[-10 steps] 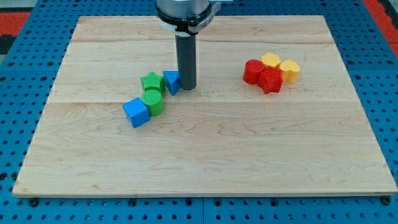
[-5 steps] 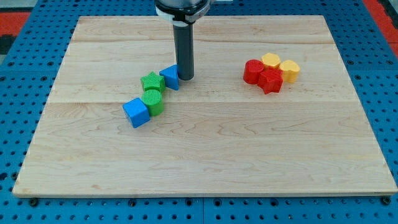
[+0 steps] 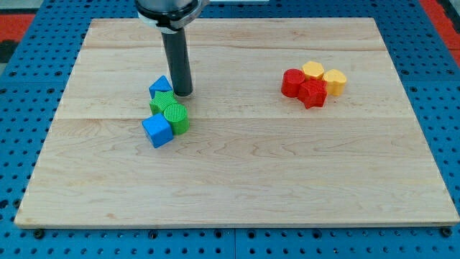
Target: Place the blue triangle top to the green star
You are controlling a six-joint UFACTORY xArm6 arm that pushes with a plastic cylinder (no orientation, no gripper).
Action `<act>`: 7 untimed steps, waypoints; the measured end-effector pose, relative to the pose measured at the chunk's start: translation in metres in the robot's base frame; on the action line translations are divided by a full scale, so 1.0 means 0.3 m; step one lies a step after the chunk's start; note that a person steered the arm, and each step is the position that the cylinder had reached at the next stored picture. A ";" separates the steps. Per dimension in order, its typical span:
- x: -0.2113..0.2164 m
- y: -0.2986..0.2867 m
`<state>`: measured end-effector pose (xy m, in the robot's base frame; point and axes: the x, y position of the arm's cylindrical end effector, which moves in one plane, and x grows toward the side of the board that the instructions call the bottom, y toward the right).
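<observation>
The blue triangle point(image 3: 160, 86) lies at the view's left-centre, touching the upper edge of the green star point(image 3: 159, 103). My tip point(image 3: 184, 93) stands just to the right of the blue triangle and above-right of the green star, close to both. A green cylinder point(image 3: 176, 117) sits against the star's lower right. A blue cube point(image 3: 157, 131) lies below the star, touching the cylinder.
At the view's right is a tight cluster: a red block point(image 3: 292, 82), a second red block point(image 3: 313, 93), a yellow block point(image 3: 313, 70) and another yellow block point(image 3: 334, 80). The wooden board point(image 3: 237, 173) lies on a blue pegboard.
My tip moved left and pushed the blue triangle from the star's right to its top. The green star shifted slightly left and down.
</observation>
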<state>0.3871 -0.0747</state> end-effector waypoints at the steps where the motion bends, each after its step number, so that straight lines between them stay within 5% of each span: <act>1: -0.099 -0.020; 7: -0.089 -0.045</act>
